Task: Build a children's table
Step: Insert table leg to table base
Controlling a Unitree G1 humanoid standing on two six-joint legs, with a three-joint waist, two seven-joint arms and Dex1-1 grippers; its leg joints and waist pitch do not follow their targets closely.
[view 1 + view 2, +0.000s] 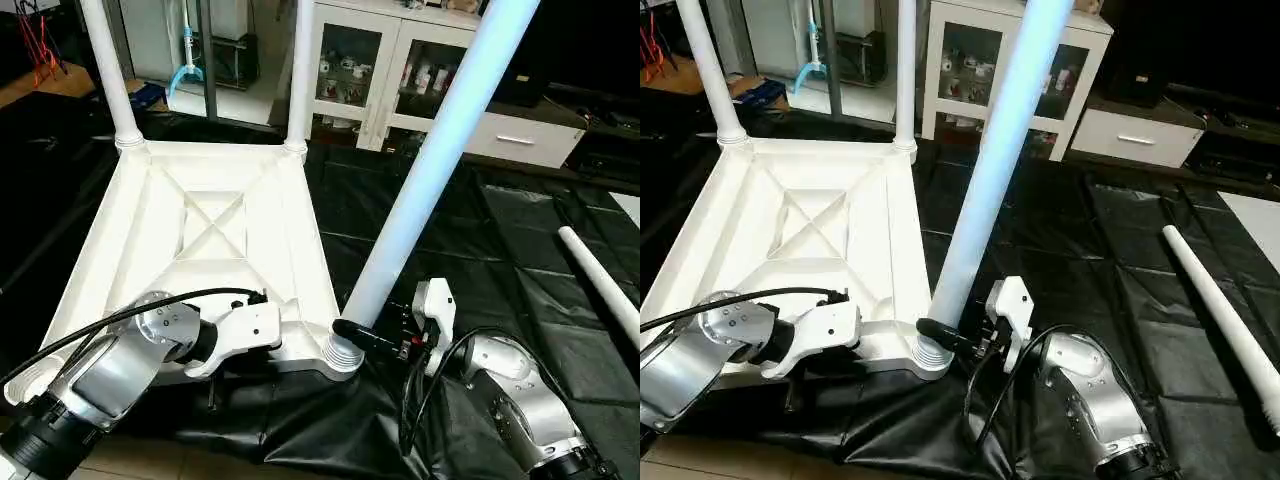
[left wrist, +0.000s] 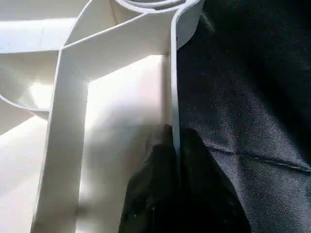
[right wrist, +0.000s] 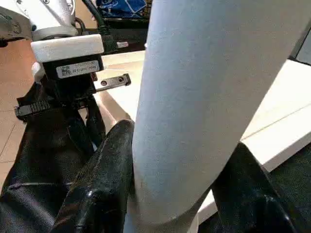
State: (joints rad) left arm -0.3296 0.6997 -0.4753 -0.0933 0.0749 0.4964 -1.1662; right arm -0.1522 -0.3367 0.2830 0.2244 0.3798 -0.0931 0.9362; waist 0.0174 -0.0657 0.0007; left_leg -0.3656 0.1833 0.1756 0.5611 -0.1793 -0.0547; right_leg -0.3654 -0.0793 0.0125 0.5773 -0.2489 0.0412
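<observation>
Backdrop around my workspace: black sheeting, a white cabinet, some clutter at the far edge.

I see a black plastic sheet [image 1: 470, 250] spread over the floor, creased and wrinkled, with bare wood-tone floor [image 1: 150, 462] showing at its near edge. Beyond it stands a white cabinet [image 1: 400, 80] with glass doors and small items on its shelves that I cannot make out; a white drawer unit [image 1: 520, 138] sits just beside it. Further along the far edge I see a light blue object [image 1: 186, 62], a blue item [image 1: 148, 94] on the floor, and red cables [image 1: 42, 48] at the corner.
</observation>
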